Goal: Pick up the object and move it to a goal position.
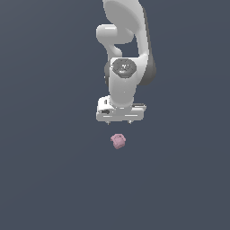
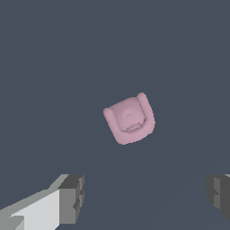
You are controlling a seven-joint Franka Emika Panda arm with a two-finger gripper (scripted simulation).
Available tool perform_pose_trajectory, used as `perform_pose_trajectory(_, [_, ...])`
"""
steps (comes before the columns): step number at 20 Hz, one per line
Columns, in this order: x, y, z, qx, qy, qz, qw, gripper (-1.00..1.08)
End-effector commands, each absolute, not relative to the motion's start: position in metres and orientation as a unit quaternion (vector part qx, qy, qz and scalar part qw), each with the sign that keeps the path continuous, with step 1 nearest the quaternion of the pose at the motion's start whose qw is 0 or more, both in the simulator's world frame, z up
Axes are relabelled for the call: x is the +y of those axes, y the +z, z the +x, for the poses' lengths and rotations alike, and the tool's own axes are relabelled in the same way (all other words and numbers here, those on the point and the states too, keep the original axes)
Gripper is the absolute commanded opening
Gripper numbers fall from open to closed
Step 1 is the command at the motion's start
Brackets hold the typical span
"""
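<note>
Exterior view: the 1 white arm [image 1: 127, 49] hangs over a plain dark grey floor [image 1: 45, 179], and its gripper [image 1: 119, 121] points straight down. The object [image 1: 118, 141], a small pink lump, sits on the floor just below it in the picture and apart from it; height above the floor is hard to judge here.

Wrist view: the object [image 2: 129, 119] lies ahead of the 2 fingers [image 2: 72, 197], not between them. The jaws are spread wide, empty, nothing pinched. The lump is roughly square and turned a little askew to the finger line. My read: the gripper needs to slide forward over it, then descend.
</note>
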State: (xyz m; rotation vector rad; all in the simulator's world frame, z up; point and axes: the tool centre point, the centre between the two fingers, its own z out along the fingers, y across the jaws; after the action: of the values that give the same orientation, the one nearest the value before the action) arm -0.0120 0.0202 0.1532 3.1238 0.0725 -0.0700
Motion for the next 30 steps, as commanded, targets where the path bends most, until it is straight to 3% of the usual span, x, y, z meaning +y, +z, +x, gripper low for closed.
perform_pose_trajectory(1, [0.02,0.153,-0.012,0.023,-0.022,0.999,0.008,1.0])
perform_pose_trajectory(12, [-0.015,0.15,-0.017,0.002,-0.031,0.999,0.025,1.0])
perform_pose_trajectory(30, [-0.001,0.125,0.001,0.101,-0.019,0.995,0.015,1.0])
